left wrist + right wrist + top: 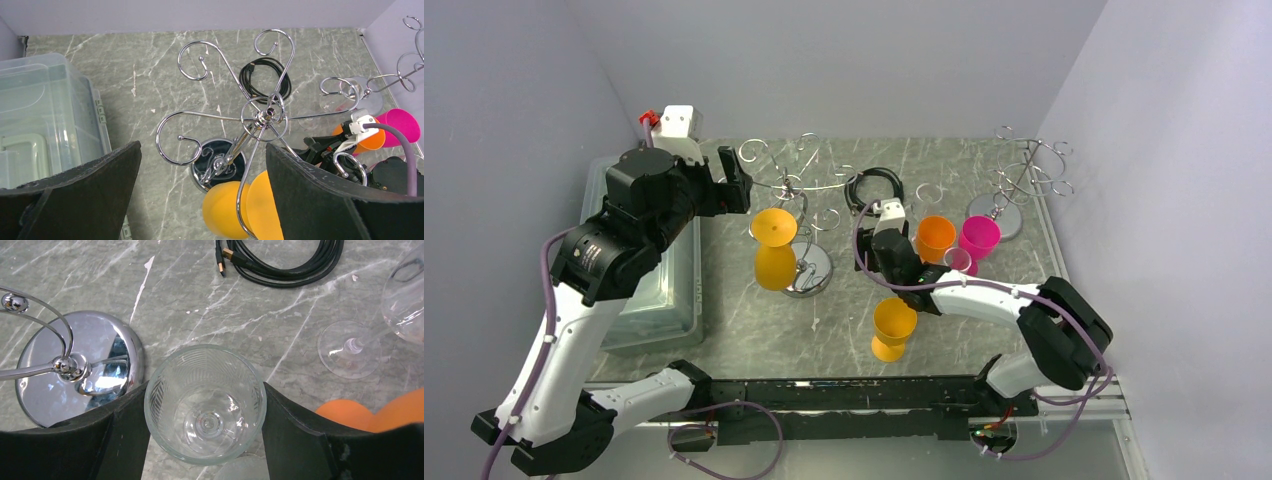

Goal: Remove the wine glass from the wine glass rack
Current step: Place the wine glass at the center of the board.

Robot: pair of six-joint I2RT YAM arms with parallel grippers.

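right fingers point(300, 440) clasped a clear wine glass point(205, 402), perhaps resting on the worktop point(200, 300), beside the wine glass rack point(115, 340). left fingers point(85, 190) hung wide apart above it.

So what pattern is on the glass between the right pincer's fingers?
Clear glass, fine ribbed lines around its wall; best in right wrist view.

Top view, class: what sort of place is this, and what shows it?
Probably a robot lab test cell, not a bar: left arm and right arm bolted to a rail at the table edge, plain grey walls boxing it in, and a wine glass rack as a prop.
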